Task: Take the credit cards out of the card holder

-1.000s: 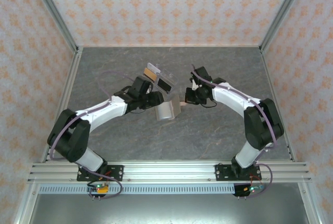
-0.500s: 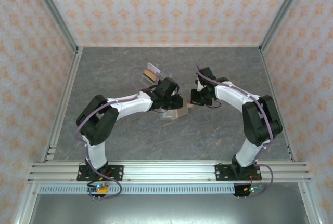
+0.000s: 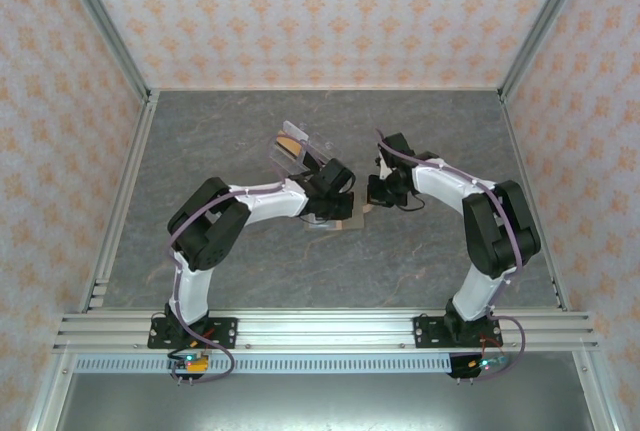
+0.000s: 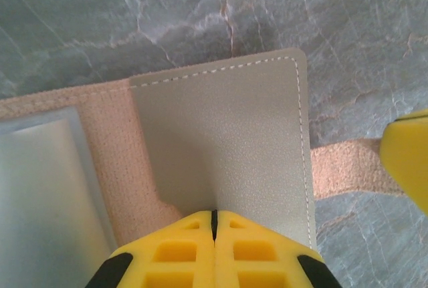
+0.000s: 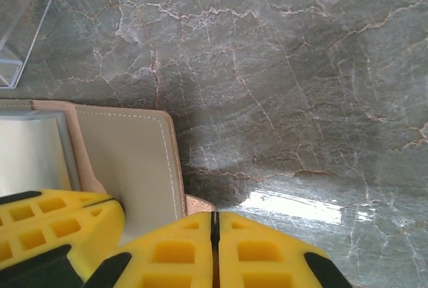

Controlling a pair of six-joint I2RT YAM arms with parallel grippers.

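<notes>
Where arms meet at table centre | left gripper closed at stitched grey flap near edge (hold unclear) | pale plastic sleeve just left, nearer left arm | right gripper closed

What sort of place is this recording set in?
Most likely a lab test booth, not a lived-in room: wallpaper-patterned panels in an aluminium frame, a marble-look tabletop, left arm, right arm bolted to a rail.

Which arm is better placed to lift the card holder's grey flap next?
Left, probably. The left tool is shut right at the grey flap, beside the translucent sleeve. The right tool is shut at the tan strap, off to the side, better for steadying.
</notes>
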